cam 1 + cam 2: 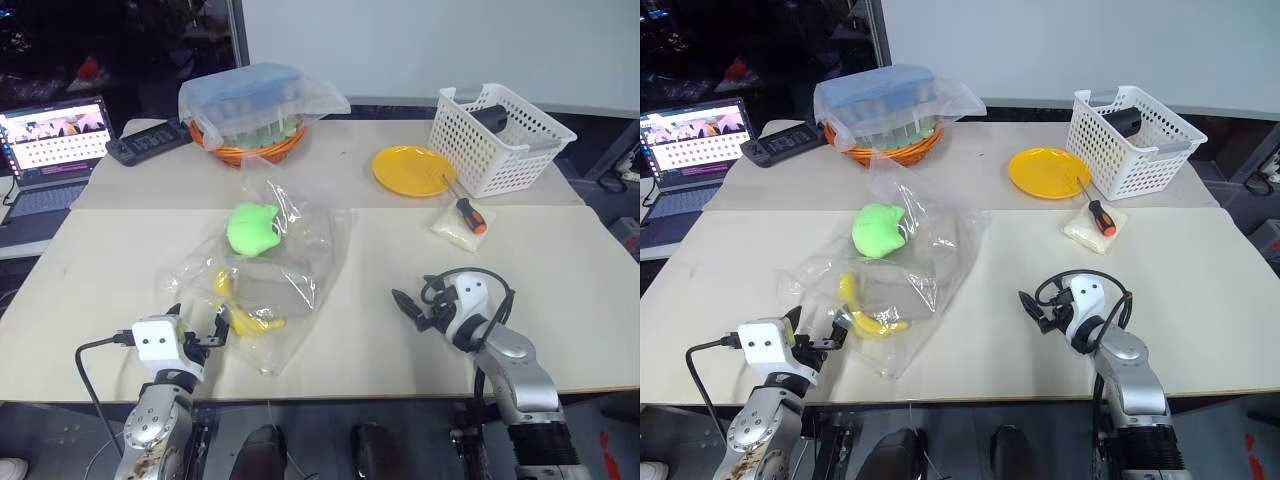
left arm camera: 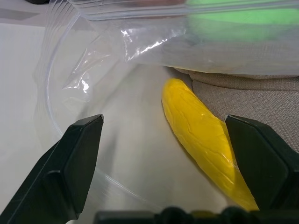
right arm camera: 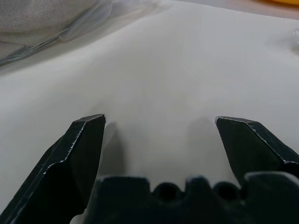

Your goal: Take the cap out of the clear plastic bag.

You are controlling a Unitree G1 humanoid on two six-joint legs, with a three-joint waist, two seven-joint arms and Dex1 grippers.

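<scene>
The clear plastic bag (image 1: 305, 255) lies crumpled in the middle of the table. Inside it are a green plush toy (image 1: 252, 228), a yellow banana (image 1: 245, 318) and the beige fabric cap (image 2: 252, 95), which lies beside the banana under the film. My left gripper (image 1: 200, 325) is open at the bag's near corner, with the bag's film and the banana (image 2: 201, 135) just ahead of its fingers. My right gripper (image 1: 408, 308) is open over bare table to the right of the bag, holding nothing. Its wrist view shows the cap (image 3: 32, 18) behind the bag's edge.
At the back stand a blue-lidded tub wrapped in plastic (image 1: 250, 100) on an orange basket, a yellow plate (image 1: 413, 168) and a white basket (image 1: 500, 135). A screwdriver (image 1: 470, 213) lies on a packet of white powder (image 1: 452, 228). A laptop (image 1: 50, 150) sits far left.
</scene>
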